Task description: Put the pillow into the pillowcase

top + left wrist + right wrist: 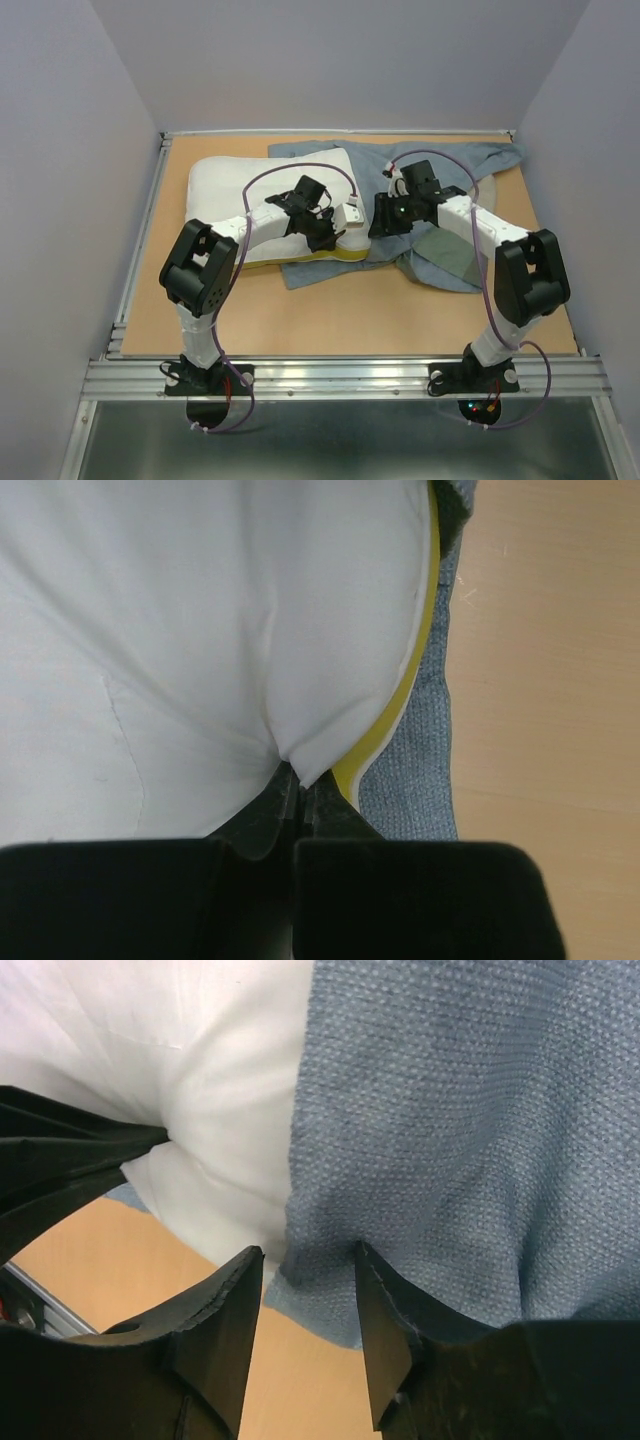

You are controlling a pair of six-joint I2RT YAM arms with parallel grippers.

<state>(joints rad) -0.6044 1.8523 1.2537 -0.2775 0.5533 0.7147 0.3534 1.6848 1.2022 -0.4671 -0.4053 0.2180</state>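
The white pillow (230, 185) lies at the back left, its yellow band (350, 252) facing the near right. The grey-blue pillowcase (450, 160) spreads behind and to the right, partly under the pillow. My left gripper (335, 235) is shut on a pinch of the pillow's (200, 630) white fabric beside the yellow band (400, 700); its tips (298, 780) meet there. My right gripper (385, 215) stands open, jaws apart at the hem of the pillowcase (450, 1110), with cloth and bare table between them (308, 1260). The pillow (220, 1090) lies just left of that hem.
The tan tabletop (350, 310) shows in front of the cloth. A folded green-grey patch of the pillowcase (450, 255) lies under the right arm. Grey walls close off the back and sides. The left gripper's black fingers (60, 1170) show in the right wrist view.
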